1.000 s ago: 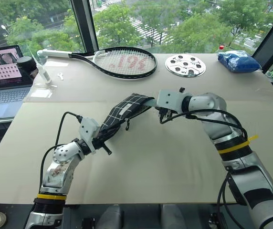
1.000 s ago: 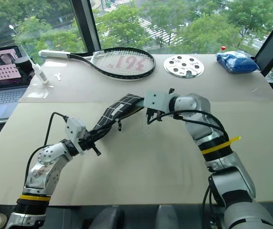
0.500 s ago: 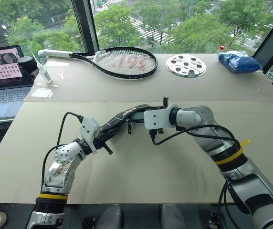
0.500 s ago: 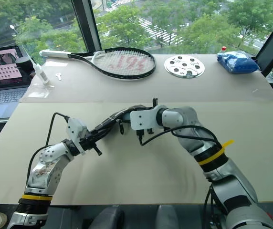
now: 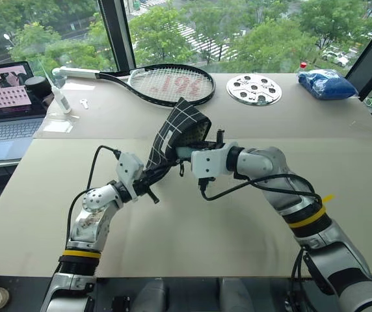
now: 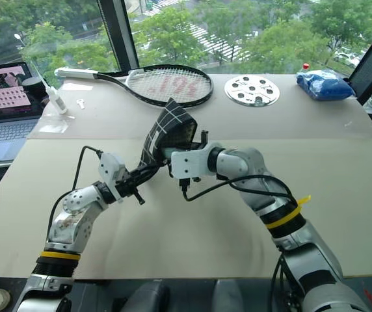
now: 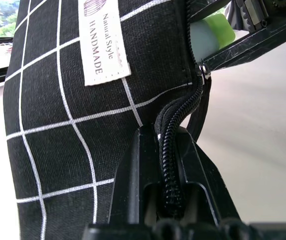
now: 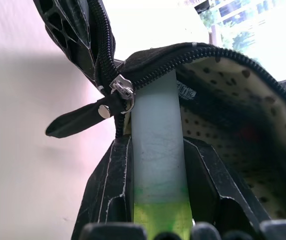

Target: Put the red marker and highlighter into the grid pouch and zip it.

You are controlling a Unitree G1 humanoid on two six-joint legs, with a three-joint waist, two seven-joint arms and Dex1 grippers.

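Left eye view, pale bench (image 5: 192, 240) before tall windows over green trees, left hand (image 5: 148, 186) pinching the grid pouch (image 5: 176, 133) held upright above mid-bench, right hand (image 8: 155, 165) gripping the highlighter (image 8: 155, 150) at its open mouth, tennis racket (image 5: 166, 83), laptop (image 5: 4, 104) far left.

Pouch (image 5: 178, 127): black fabric w/ thin white grid lines; small white label (image 7: 100, 39) w/ dark print. Lining (image 8: 218, 85) cream w/ dark dots. Zip teeth black, slider (image 8: 123, 90) silver, pull tab (image 8: 80, 119) black.

Highlighter (image 8: 158, 165): pale translucent green body, brighter green end.

Both grippers, L (image 5: 148, 183) & R (image 5: 192, 156): black fingers; arms silver-grey, yellow bands.

Table (image 5: 225, 227): beige. At 12 o'clock from pouch: racket (image 5: 163, 83), black frame, white strings w/ red mark. At 1: white disc (image 5: 253, 88) w/ dark holes. At 2: blue bag (image 5: 326, 83).
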